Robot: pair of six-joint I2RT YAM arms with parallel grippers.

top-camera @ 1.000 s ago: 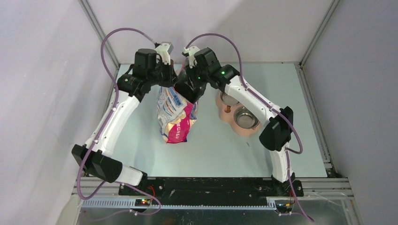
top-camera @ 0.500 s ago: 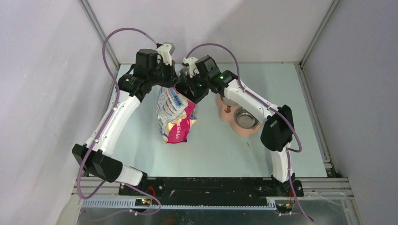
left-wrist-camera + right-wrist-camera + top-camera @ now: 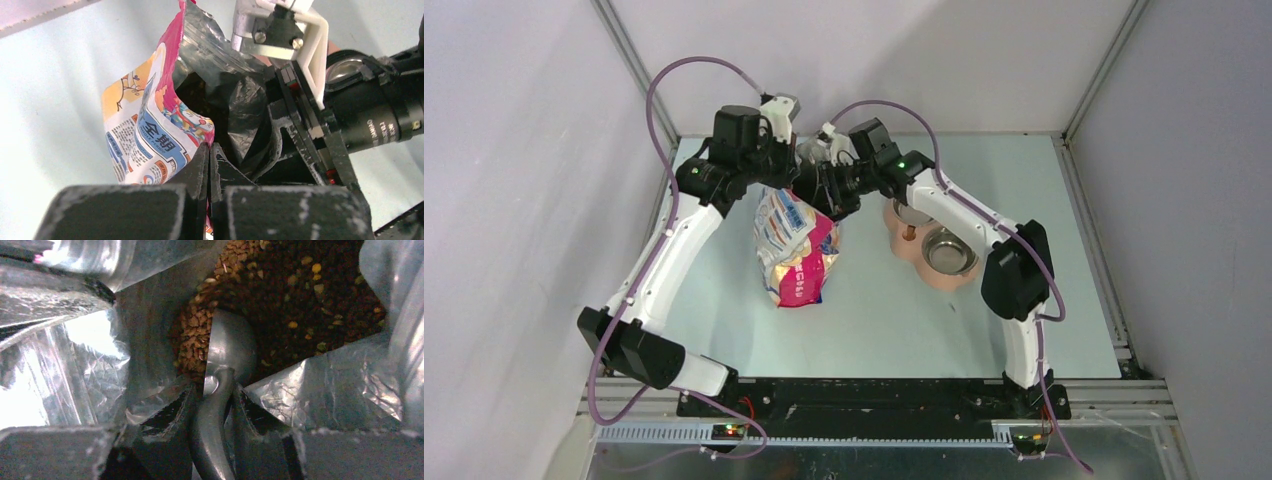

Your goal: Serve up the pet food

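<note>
The printed bag [image 3: 796, 248] stands on the table and also shows in the left wrist view [image 3: 150, 135]. My left gripper [image 3: 208, 150] is shut on the bag's top edge and holds the mouth open. My right gripper [image 3: 212, 397] is shut on the handle of the grey metal scoop [image 3: 231, 345] and reaches down into the bag. The scoop's bowl sits tilted in the brown kibble [image 3: 300, 295], partly dug in. Foil lining surrounds it. From above, the right gripper [image 3: 816, 185] is at the bag's mouth, next to the left gripper [image 3: 782, 172].
A copper-coloured stand with two steel bowls [image 3: 949, 252] sits right of the bag, the near bowl showing no kibble, the far one partly under the right arm. Grey walls enclose the table [image 3: 894, 330] on three sides.
The right gripper has moved left and deeper into the bag's mouth with the scoop. The bag has tilted slightly. The left gripper has kept its hold.
</note>
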